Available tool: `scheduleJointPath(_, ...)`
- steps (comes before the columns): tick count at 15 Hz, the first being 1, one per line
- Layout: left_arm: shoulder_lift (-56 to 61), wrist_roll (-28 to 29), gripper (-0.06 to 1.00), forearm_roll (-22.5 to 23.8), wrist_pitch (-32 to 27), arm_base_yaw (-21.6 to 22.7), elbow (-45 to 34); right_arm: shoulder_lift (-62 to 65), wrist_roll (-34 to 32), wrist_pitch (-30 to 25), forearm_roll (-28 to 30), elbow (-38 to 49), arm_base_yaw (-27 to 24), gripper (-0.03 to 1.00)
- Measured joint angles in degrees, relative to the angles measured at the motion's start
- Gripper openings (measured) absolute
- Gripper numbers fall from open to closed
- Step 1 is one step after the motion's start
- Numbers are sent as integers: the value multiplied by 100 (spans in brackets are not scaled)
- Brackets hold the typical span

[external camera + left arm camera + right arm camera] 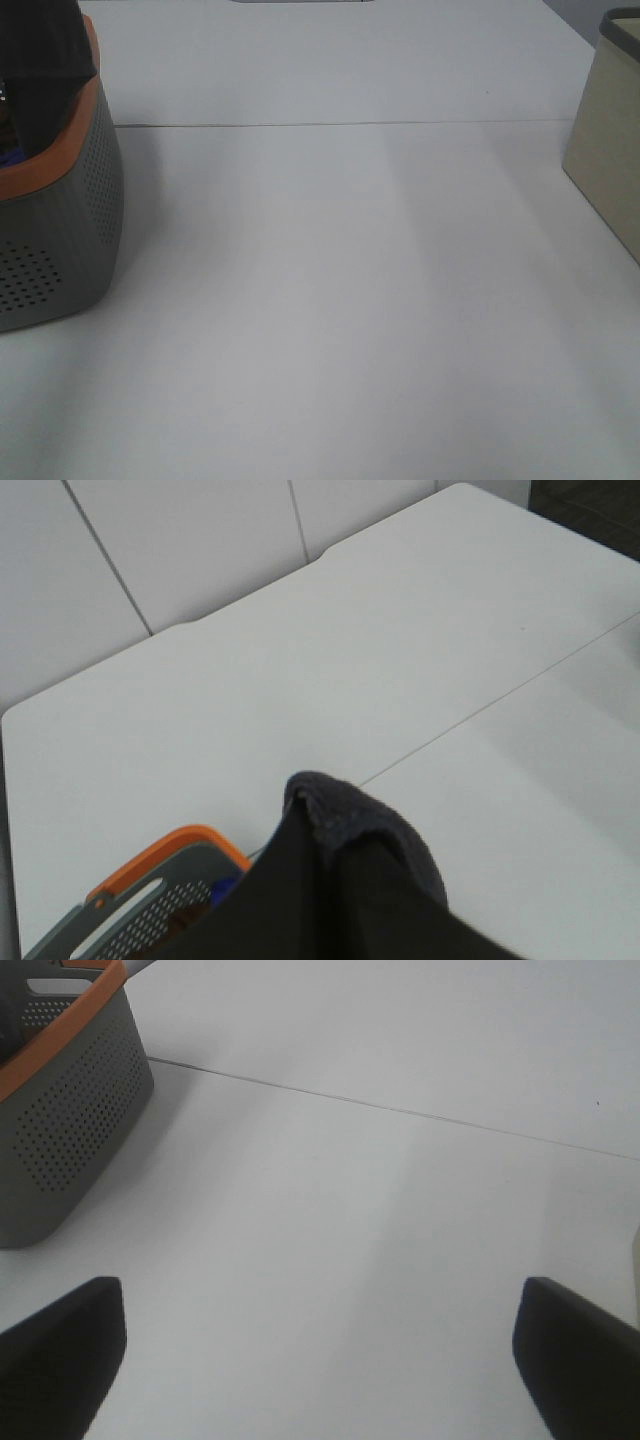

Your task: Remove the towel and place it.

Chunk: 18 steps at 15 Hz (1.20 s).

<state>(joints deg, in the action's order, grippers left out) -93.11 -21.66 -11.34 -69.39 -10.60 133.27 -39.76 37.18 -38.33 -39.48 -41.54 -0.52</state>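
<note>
The towel (365,825) is dark navy-charcoal terry cloth, bunched up at the tip of my left gripper (320,880), whose dark jaws are closed on it. It hangs above the grey basket with an orange rim (150,895). In the exterior high view the towel (45,50) shows as a dark mass over the basket (60,230) at the far left. My right gripper (320,1360) is open and empty above the bare white table, with the basket (70,1110) off to one side of it.
A bright blue cloth (225,888) lies inside the basket. A beige box (610,150) stands at the table's right edge. A seam line (340,125) crosses the white table (330,300).
</note>
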Motion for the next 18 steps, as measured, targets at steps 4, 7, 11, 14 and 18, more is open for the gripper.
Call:
scheduleJointPath(4,-968,52,0,751,808,-1175,877,-768,991,11,-1146,-241,0,94)
scheduleJointPath(7,-1576,80,0,1375,1633,-1954,1043,-1192,1438,17,-1616,-246,0,94)
scheduleJointPath(11,-2057,286,0,1702,2384,-2521,1049,-1495,1627,166,-1828,-246,0,94)
scheduleJointPath(14,-2326,315,0,1730,2458,-2578,1049,-1593,1770,189,-1856,-246,0,94)
scheduleJointPath(18,-2361,315,0,1730,2458,-2578,1049,-1599,1770,189,-1965,-246,0,94)
